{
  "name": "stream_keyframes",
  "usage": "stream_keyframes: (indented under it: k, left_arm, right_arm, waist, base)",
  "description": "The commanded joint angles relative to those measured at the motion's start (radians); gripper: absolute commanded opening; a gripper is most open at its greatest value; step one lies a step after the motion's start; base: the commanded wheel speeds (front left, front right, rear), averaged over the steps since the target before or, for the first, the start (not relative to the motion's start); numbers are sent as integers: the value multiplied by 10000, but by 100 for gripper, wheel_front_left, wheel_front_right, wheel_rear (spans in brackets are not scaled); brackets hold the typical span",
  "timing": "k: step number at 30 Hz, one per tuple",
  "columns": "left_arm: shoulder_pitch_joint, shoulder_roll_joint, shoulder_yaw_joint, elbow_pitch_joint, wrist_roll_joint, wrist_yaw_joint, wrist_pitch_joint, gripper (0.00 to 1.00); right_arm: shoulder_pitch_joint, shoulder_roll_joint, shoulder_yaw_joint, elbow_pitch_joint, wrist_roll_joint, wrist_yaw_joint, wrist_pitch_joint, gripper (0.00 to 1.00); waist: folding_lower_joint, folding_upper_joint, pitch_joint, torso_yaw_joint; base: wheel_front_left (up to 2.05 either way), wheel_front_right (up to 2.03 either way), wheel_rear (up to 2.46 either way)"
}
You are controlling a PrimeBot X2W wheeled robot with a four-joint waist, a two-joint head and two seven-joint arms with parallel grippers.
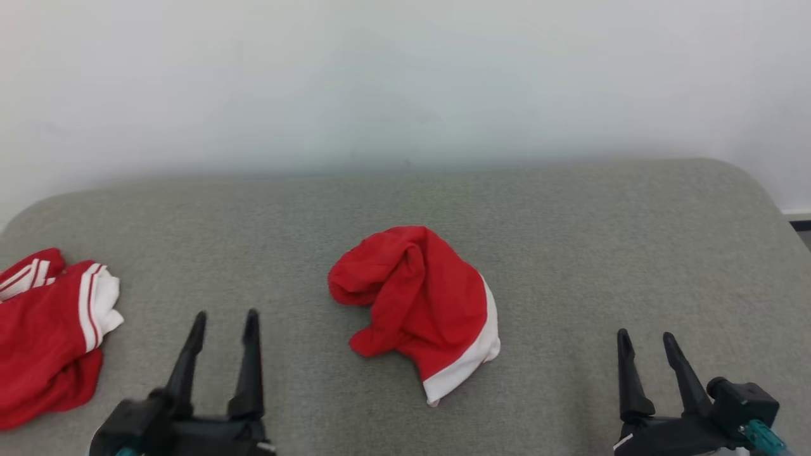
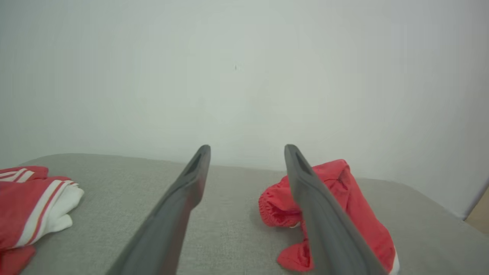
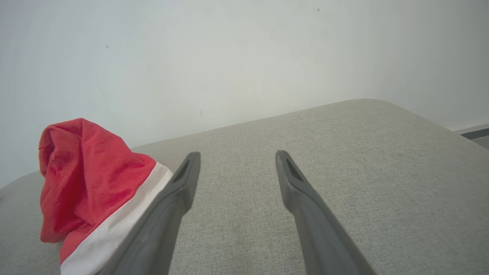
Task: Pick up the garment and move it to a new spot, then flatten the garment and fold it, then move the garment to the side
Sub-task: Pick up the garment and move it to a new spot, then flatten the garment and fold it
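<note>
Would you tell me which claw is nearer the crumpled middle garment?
Left: the left claw sits below-left of the middle garment, the right claw farther off, below-right.

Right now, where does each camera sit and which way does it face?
Head view: on the head, looking down at the grey cushion; left gripper and right gripper show, open.
Left wrist view: left wrist, looking along its fingers at the wall.
Right wrist view: right wrist, likewise.
All share the middle red garment.
</note>
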Motion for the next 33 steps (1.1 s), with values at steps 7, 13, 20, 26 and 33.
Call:
stream_keyframes:
  k: [7,13,20,26,33]
  left_arm:
    - [1691,-295,772,-1055,481,-265,-30,100]
    - [2272,-234,622,-1353,770,-407,-30,100]
    - [2702,145,147,-901,660,-416,-31,100]
    - [2562,229,84,-690,536,-419,-31,100]
    - [2429,232,-75,-673,492,-420,-31,100]
  right_arm:
    - [68,-10,-200,389,-265,-21,-393,100]
    - [321,-13,-258,743,-527,-21,-460,100]
    - [440,-14,-236,1199,-733,-21,-391,100]
    - [333,-14,-185,1275,-734,-21,-318,100]
    - [251,-14,-143,1215,-718,-21,-242,100]
  waist:
    - [0,0,-201,815]
    - [0,0,-350,1060]
    - [0,0,-449,1081]
    - [0,0,-411,1007]
    - [0,0,-347,1011]
  base:
    - [0,0,0]
    - [0,0,0]
    - [0,0,0]
    - [0,0,0]
    - [0,0,0]
